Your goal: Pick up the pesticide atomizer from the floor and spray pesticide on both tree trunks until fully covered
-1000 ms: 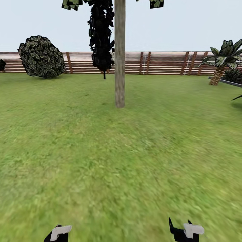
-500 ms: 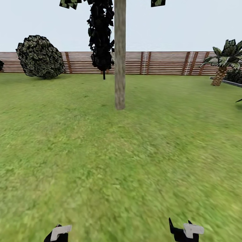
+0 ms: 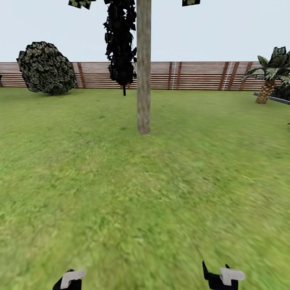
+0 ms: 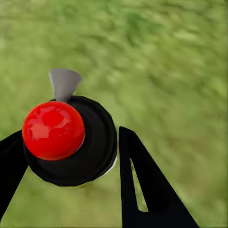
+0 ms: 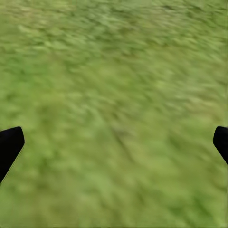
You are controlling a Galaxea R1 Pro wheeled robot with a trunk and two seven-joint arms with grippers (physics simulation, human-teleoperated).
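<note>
My left gripper [image 4: 66,147] is shut on the pesticide atomizer [image 4: 76,142], whose black round head carries a red ball and a grey nozzle tab, over blurred grass. In the head view that gripper [image 3: 69,280] sits at the bottom edge. A tall tree with a thick, straight grey-brown tree trunk [image 3: 143,72] stands straight ahead on the lawn, well beyond both arms. Dark ragged foliage [image 3: 121,44] hangs beside it, farther back. My right gripper [image 5: 114,137] is open and holds nothing, its black fingertips wide apart above the grass, and it appears low in the head view [image 3: 219,277].
A round leafy bush [image 3: 46,68] stands at the back left. A short palm [image 3: 270,76] is at the far right beside a dark raised edge [image 3: 274,98]. The brown slat fence [image 3: 193,75] closes the back. Grass floor [image 3: 145,193] stretches from me to the trunk.
The whole view has crept forward toward the tree: the trunk's base sits slightly lower, the bush has slid left and the palm right. Both grippers keep their places.
</note>
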